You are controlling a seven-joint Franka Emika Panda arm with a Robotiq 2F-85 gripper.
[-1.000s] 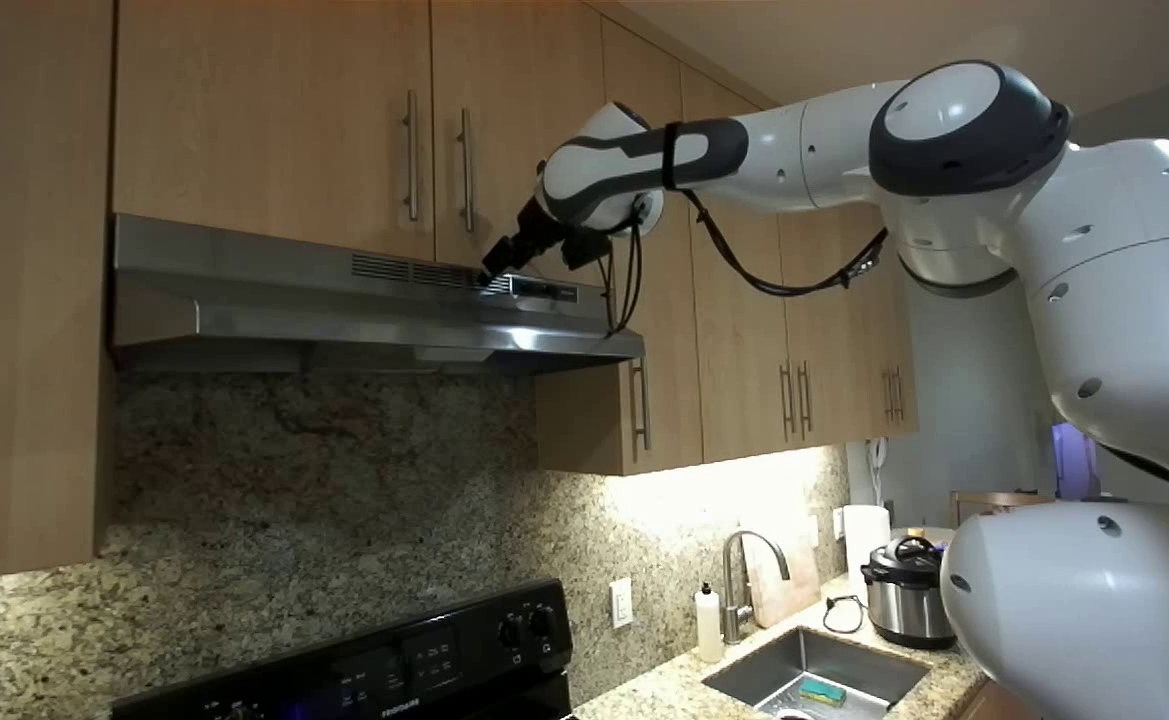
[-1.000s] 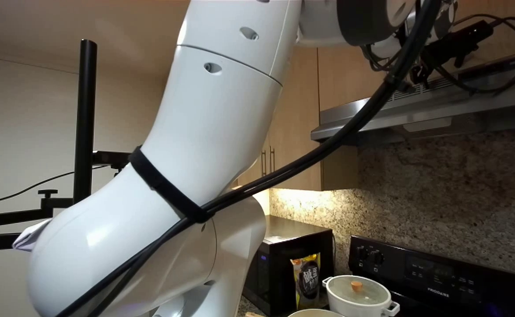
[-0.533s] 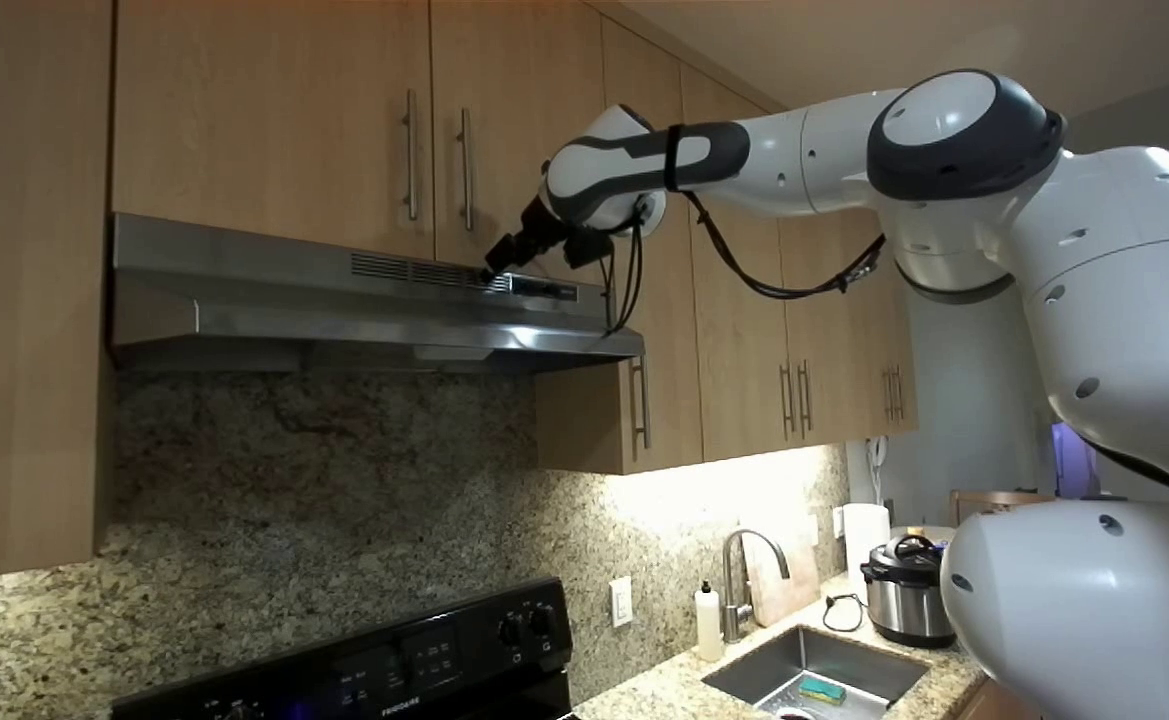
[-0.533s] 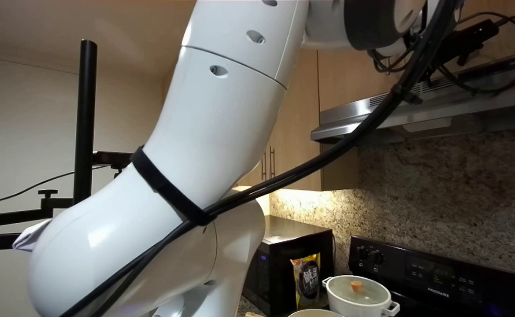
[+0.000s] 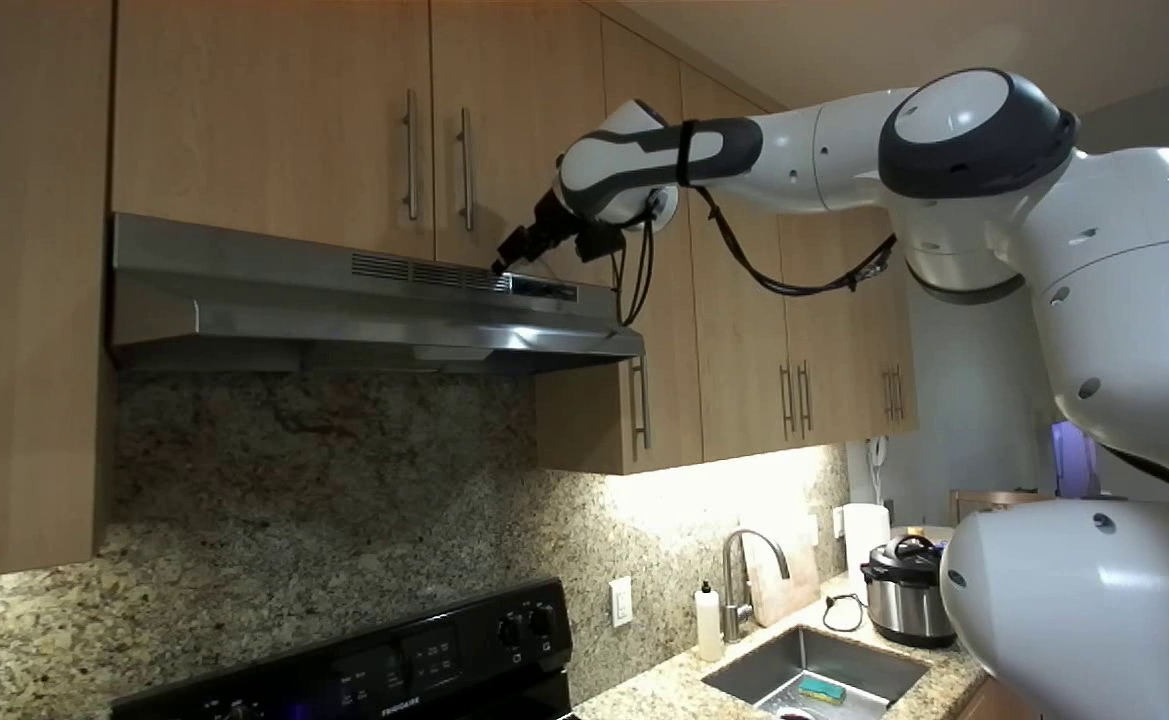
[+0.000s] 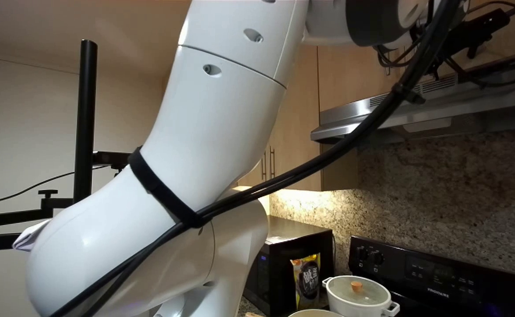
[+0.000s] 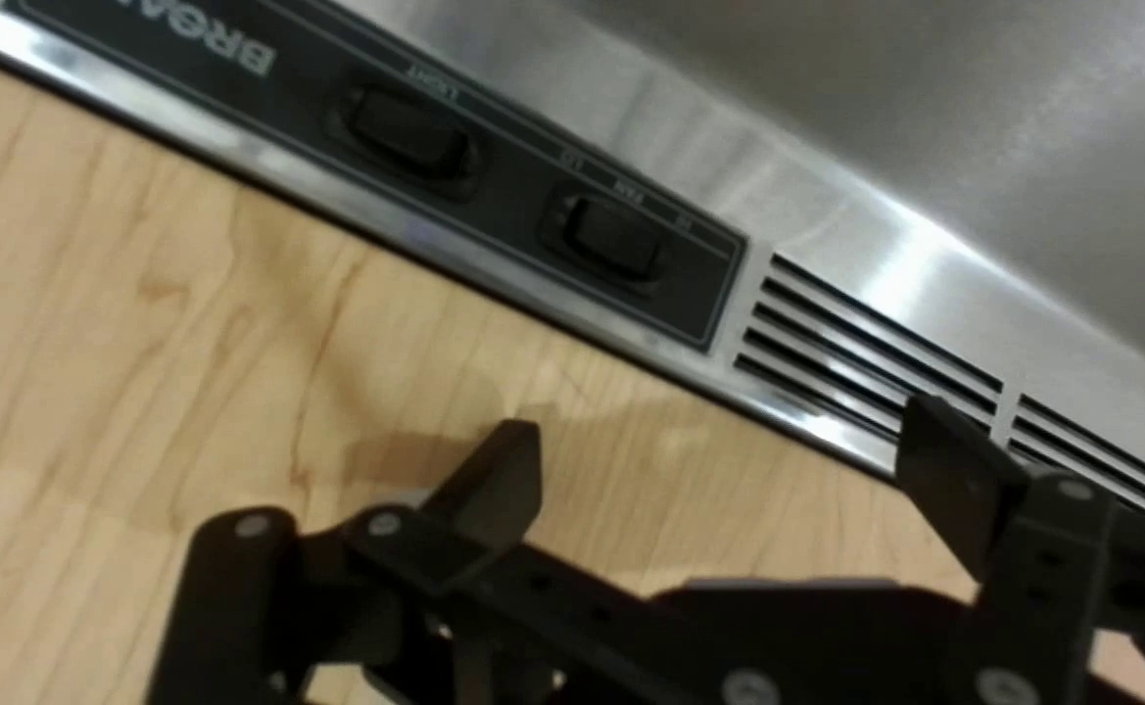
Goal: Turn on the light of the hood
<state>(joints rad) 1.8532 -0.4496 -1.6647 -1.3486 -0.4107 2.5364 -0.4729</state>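
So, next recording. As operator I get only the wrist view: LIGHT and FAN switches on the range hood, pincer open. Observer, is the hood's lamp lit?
Observer: It looks unlit: in both exterior views the pale lamp panel under the steel range hood shows no glow.
Operator: Is anything nearby bright, then?
Observer: Yes, the granite backsplash behind the sink is brightly lit beneath the wooden cabinets.
Operator: And what stands below the hood?
Observer: A black Frigidaire range, in both exterior views.
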